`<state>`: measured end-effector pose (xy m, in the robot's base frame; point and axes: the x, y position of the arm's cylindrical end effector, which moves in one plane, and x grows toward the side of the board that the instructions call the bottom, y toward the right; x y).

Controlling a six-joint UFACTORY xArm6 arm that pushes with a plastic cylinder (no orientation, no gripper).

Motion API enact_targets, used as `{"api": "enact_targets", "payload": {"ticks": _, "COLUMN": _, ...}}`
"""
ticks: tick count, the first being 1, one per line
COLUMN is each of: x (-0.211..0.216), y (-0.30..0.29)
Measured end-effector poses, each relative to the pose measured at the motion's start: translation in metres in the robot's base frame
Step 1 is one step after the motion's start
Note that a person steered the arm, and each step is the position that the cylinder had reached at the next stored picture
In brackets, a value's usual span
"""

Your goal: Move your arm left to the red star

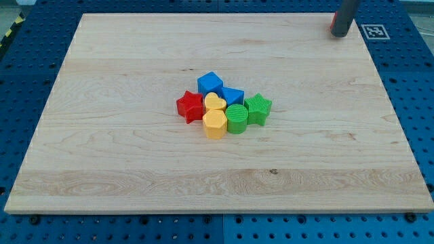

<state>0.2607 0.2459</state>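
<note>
The red star [190, 106] lies at the left end of a tight cluster of blocks near the board's middle. My tip [340, 34] is at the view's top right, near the board's far right corner, far from the cluster. The red star touches a yellow heart [215, 103] on its right. A blue cube [210, 84] sits above the heart and a blue block [232, 95] beside it. A yellow hexagon [214, 124], a green cylinder [237, 117] and a green star [258, 108] complete the cluster.
The wooden board [102, 135] lies on a blue perforated table [27, 61]. A black-and-white marker tag [373, 30] sits just off the board's top right corner.
</note>
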Motion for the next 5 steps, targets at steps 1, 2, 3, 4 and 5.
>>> {"api": "enact_targets", "payload": {"ticks": 1, "x": 0.004, "y": -0.020}}
{"api": "enact_targets", "payload": {"ticks": 2, "x": 0.029, "y": -0.032}}
{"api": "enact_targets", "payload": {"ticks": 3, "x": 0.063, "y": -0.032}}
{"api": "enact_targets", "payload": {"ticks": 4, "x": 0.075, "y": -0.043}}
{"api": "enact_targets", "payload": {"ticks": 5, "x": 0.075, "y": -0.067}}
